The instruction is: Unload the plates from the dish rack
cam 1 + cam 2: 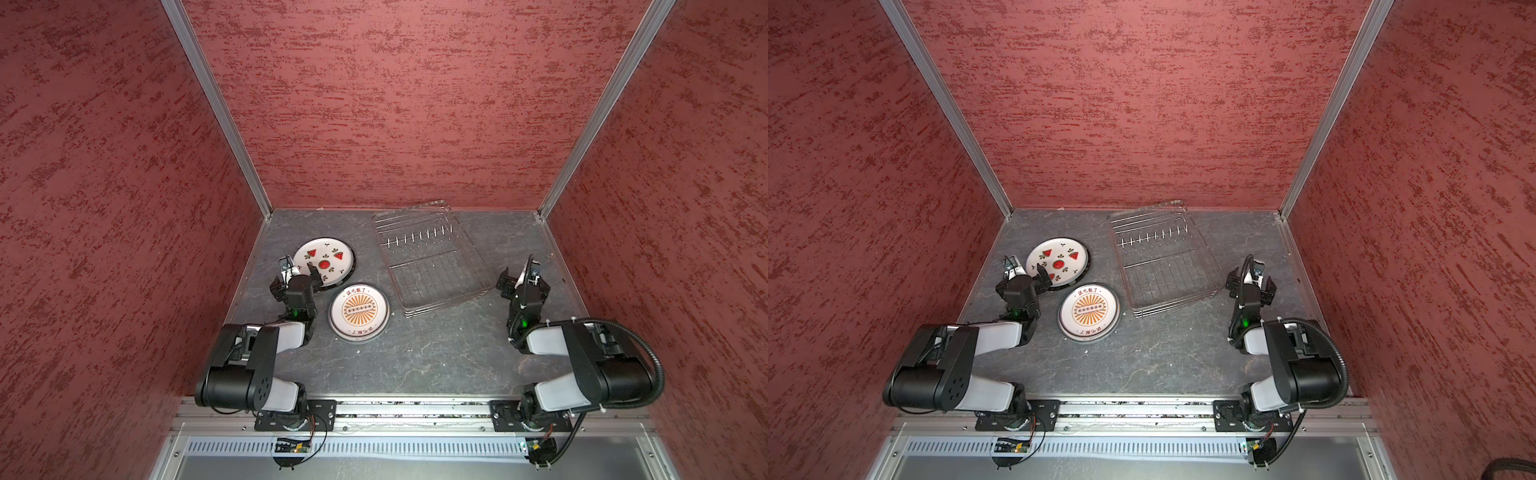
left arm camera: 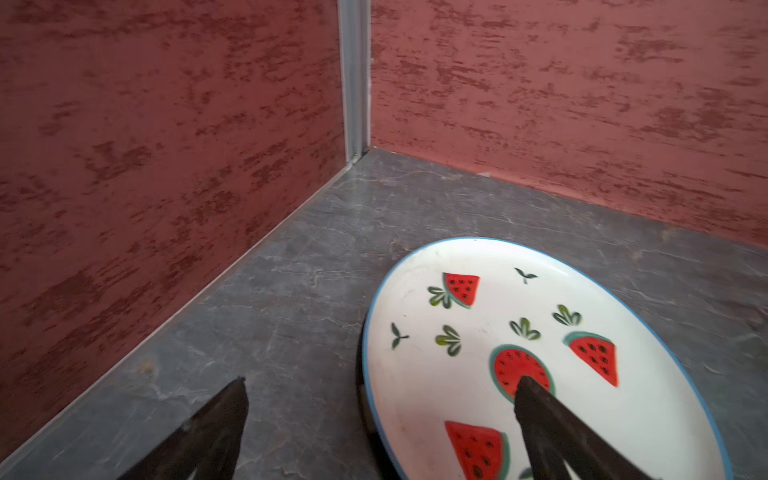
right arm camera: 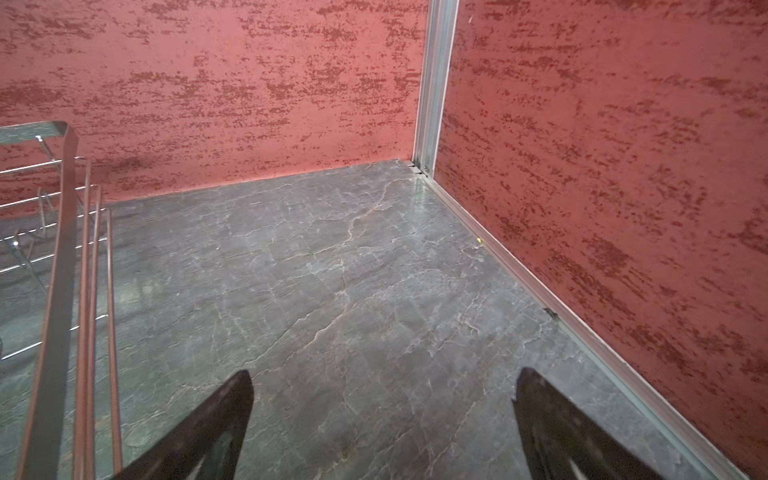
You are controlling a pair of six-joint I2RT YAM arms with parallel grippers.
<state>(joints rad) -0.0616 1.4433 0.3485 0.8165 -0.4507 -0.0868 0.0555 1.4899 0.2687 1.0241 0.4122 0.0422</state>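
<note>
The left gripper (image 2: pixel 380 380) and right gripper (image 3: pixel 385 374) gape empty; two plates (image 1: pixel 360 309) lie beside one dish rack (image 1: pixel 432 266).

The left gripper (image 2: pixel 380 384) is seen with its jaws spread wide and nothing held between them. One dark fingertip (image 2: pixel 233 399) is set over the grey marbled tabletop (image 2: pixel 291 270). The other is placed over the round melon motif of the watermelon plate (image 2: pixel 490 316), and contact cannot be judged. The plate, white with a blue rim, is laid flat at one o'clock of the gripper. A dark edge (image 2: pixel 360 395) is shown under its rim. An aluminium corner post (image 2: pixel 354 75) between red textured walls (image 2: pixel 166 145) is found at twelve o'clock.
</note>
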